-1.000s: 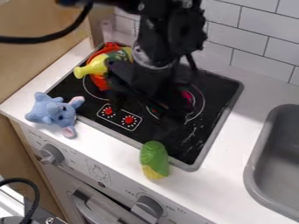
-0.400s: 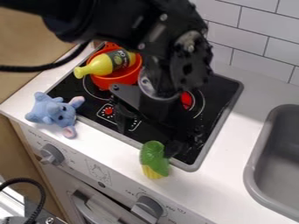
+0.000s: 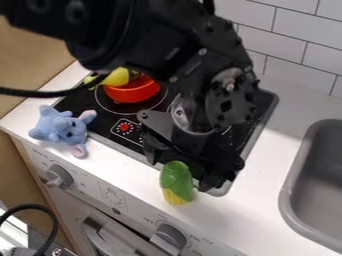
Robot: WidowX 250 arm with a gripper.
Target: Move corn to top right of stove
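Observation:
The black gripper (image 3: pixel 180 175) hangs low over the front edge of the stove (image 3: pixel 139 154), its fingers open. The corn (image 3: pixel 176 183), yellow at its lower end with a green husk over the top, lies at the stove's front rim and on the white counter. One finger is to the left of the corn's upper end and the other to its right. Much of the stove's right half, with its top right burner, is hidden behind the arm.
An orange-red pot (image 3: pixel 132 91) with a yellow bottle (image 3: pixel 116 77) stands at the stove's back left. A blue plush toy (image 3: pixel 61 127) sits left on the counter. The grey sink (image 3: pixel 320 185) is at the right.
The gripper has come down and forward from over the middle of the stove to the corn. The corn has stayed where it was.

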